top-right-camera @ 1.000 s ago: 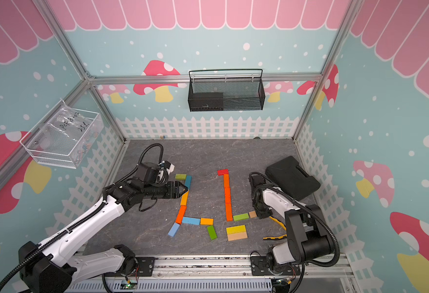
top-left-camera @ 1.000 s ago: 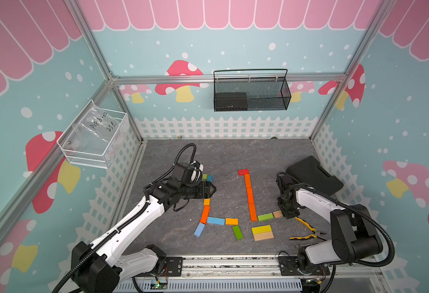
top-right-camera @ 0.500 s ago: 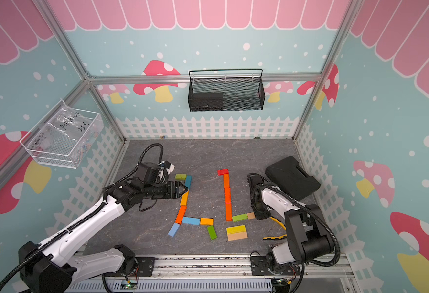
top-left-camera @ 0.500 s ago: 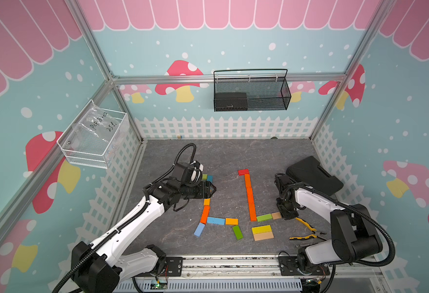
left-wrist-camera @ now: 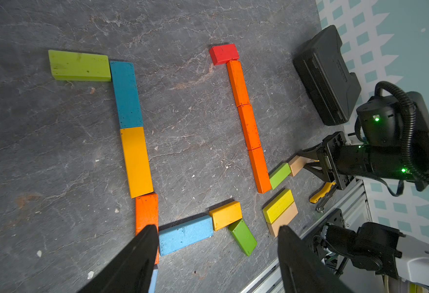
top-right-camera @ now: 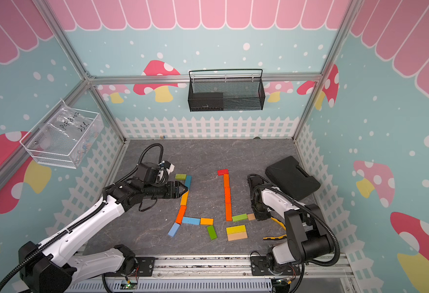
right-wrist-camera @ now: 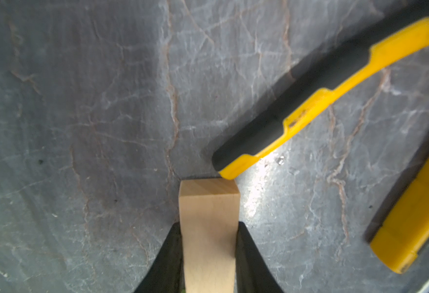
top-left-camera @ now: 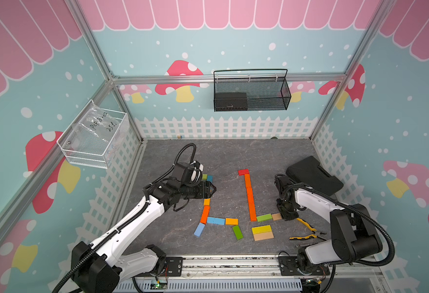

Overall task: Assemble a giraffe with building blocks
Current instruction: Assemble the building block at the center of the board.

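At the near end of the orange row (top-left-camera: 249, 196), my right end effector (right-wrist-camera: 208, 224) is clamping the tan block (right-wrist-camera: 208, 203), which is lying flat on the surface (top-left-camera: 233, 157) and butting against the green block (top-left-camera: 264, 217) that is meeting the row's foot. The pliers (top-left-camera: 307, 229) are lying just past the tan block, one handle tip at its corner. Left of the orange row, my left end effector (left-wrist-camera: 216, 229) is hovering with its jaws apart and empty, over the chain of blue and yellow blocks (left-wrist-camera: 136, 162). A red block (top-left-camera: 243, 172) is capping the row's far end.

Building blocks (top-left-camera: 249, 197) are orange, blue, green, yellow, red; tan block (right-wrist-camera: 209, 228) plain.
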